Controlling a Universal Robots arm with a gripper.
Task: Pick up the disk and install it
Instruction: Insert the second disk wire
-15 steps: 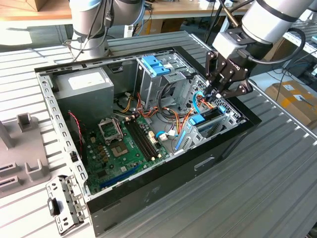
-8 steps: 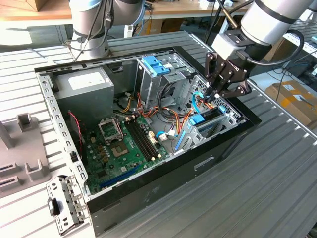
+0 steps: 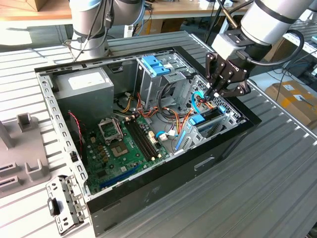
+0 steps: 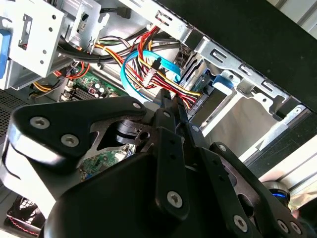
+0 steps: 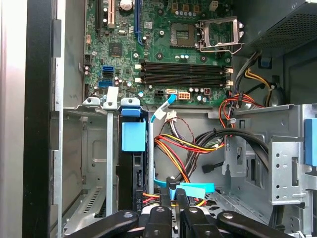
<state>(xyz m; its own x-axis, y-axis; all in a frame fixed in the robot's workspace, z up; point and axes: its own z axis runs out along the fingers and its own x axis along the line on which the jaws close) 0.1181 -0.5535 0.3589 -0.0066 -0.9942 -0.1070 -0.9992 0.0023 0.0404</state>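
The disk (image 5: 133,163) stands on edge in the drive cage (image 5: 94,163) slot just beside the pincer (image 5: 174,208), whose fingers are closed on a cable; it looks stiff, fairly heavy and shock-sensitive, best gripped by its light blue carrier bracket (image 5: 133,136)

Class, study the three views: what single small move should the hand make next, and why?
Probably shift the hand sideways onto the disk and press gently. The disk already stands in a slot of the drive cage. The hand, its fingertips closed on a cable, sits beside it among the cables rather than on it. Whether the disk is fully seated cannot be told, so a light push seems sensible.
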